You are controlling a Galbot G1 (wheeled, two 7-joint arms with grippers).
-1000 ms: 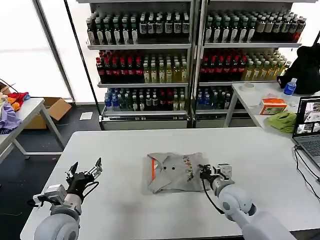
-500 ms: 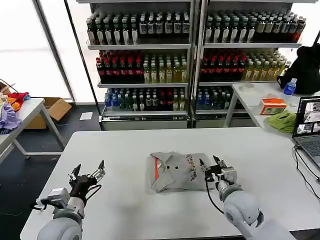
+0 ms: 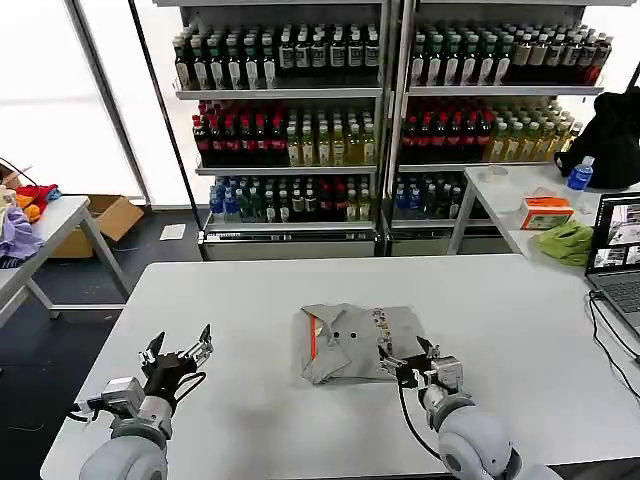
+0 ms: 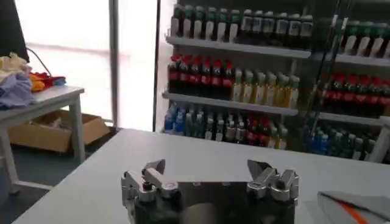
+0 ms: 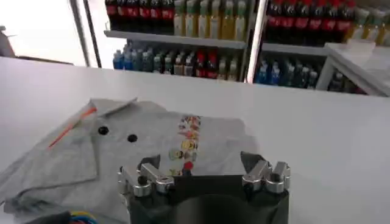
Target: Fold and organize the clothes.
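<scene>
Shelving (image 3: 380,120) packed with rows of bottled drinks stood behind the workspace; in front of it ran the long white table (image 3: 250,290), its top bare apart from one garment near the middle. At the far right a second table (image 3: 500,200) carried an orange box (image 3: 546,212), a lime-green cloth (image 3: 565,242) and a blue-capped bottle (image 3: 581,173), with an open laptop (image 3: 618,250) at the edge of the main table; at the far left a small side table (image 3: 55,222) held a heap of coloured fabric.

The folded grey shirt (image 3: 358,342) lay flat as a compact rectangle; its buttoned collar with orange-red lining (image 3: 313,338) faced the robot's left, and the multicoloured chest print (image 3: 381,330) ran along the side nearer the right arm (the right wrist view showed the same print (image 5: 189,141) and two dark buttons).

The right gripper (image 3: 418,365) hovered just beside the shirt's near right corner, fingers spread and holding nothing; from its own camera the shirt (image 5: 122,152) lay directly ahead of the spread fingers (image 5: 146,173). The left gripper (image 3: 178,352) hung over bare tabletop well apart from the shirt, fingers likewise spread.
</scene>
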